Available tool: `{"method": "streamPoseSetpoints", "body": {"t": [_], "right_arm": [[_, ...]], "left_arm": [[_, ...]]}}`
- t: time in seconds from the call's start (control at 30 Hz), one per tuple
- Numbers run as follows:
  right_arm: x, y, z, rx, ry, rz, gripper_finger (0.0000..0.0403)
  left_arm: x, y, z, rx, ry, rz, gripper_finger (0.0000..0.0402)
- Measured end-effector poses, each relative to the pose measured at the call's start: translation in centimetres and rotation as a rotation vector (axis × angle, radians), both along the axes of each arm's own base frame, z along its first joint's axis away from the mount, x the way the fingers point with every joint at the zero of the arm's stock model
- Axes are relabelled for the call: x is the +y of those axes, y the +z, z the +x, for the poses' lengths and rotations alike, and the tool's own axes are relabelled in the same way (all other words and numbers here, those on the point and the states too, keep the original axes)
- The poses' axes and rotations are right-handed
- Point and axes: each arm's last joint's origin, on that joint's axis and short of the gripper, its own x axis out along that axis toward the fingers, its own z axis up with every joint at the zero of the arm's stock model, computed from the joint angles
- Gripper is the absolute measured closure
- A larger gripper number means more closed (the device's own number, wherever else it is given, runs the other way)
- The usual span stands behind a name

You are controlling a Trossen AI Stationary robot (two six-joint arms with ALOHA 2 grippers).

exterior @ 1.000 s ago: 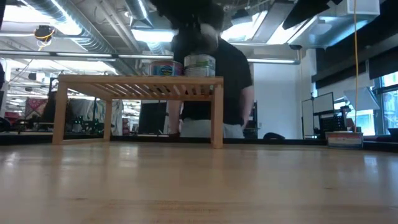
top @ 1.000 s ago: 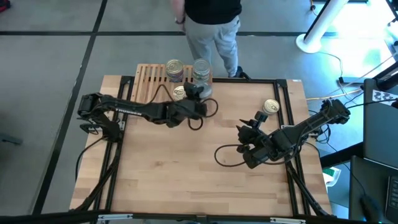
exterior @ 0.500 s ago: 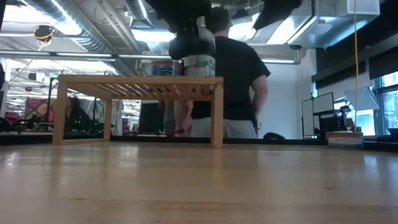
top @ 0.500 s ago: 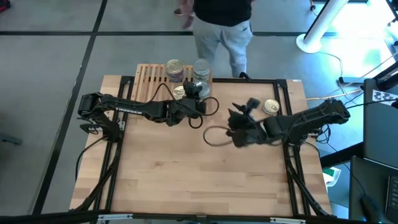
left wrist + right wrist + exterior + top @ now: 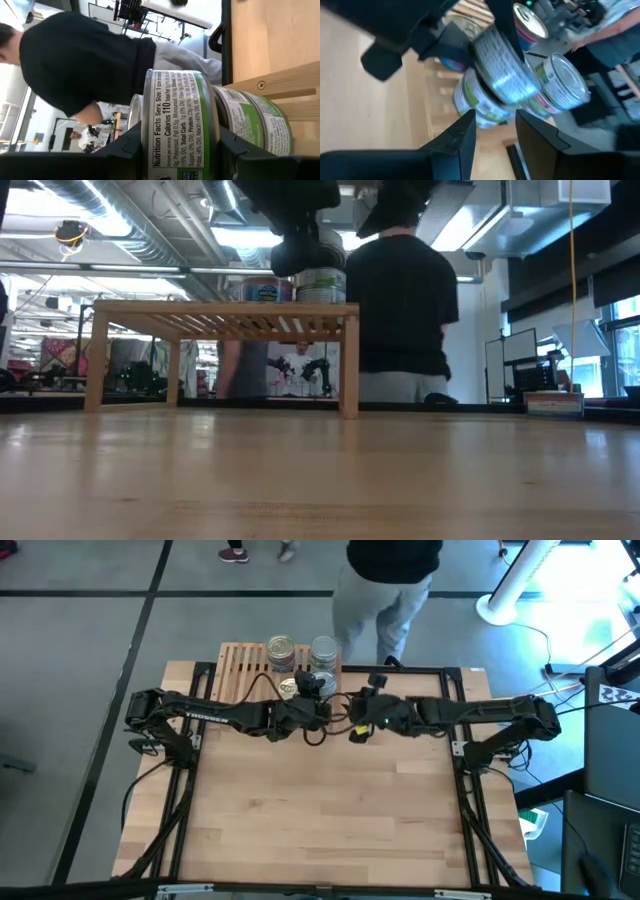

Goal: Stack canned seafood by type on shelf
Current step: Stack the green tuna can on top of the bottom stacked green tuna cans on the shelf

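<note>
The left gripper (image 5: 180, 150) pinched a green-label can (image 5: 179, 120) by its flat ends, so the can was upright, just above the shelf (image 5: 240, 665). The right gripper (image 5: 495, 130) hung close by, fingers apart, holding nothing. Behind them, stacked cans (image 5: 281, 650) stood upright on the shelf.

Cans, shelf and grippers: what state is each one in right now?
Left gripper: shut on a green-labelled can.
Green-labelled can: held over the shelf.
Right gripper: open, empty, close by.
Gold-lidded stack: standing on the shelf.
Silver-lidded stack: standing on the shelf.
</note>
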Motion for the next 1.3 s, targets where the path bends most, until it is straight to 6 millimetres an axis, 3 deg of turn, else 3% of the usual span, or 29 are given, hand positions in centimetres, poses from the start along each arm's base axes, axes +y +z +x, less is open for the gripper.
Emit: {"method": "streamPoseSetpoints", "body": {"t": [0.47, 0.73, 0.97, 1.3], "right_arm": [[-3.7, 1.0, 0.5, -0.145, 0.119, 0.125, 0.0265], [-3.5, 0.9, 0.6, -0.144, 0.148, 0.141, 0.0265], [-3.7, -0.3, 2.1, -0.141, 0.153, 0.141, 0.0265], [-4.1, -0.7, 2.8, -0.152, 0.053, 0.08, 0.0265]], "left_arm": [[0.5, 0.0, 0.0, -0.055, 0.025, -0.035, 0.0252], [0.5, 0.0, 0.0, -0.055, 0.024, -0.035, 0.0205], [0.5, 0.0, 0.0, -0.072, 0.029, -0.045, 0.0176], [0.5, 0.0, 0.0, -0.056, 0.023, -0.034, 0.0164]]}}
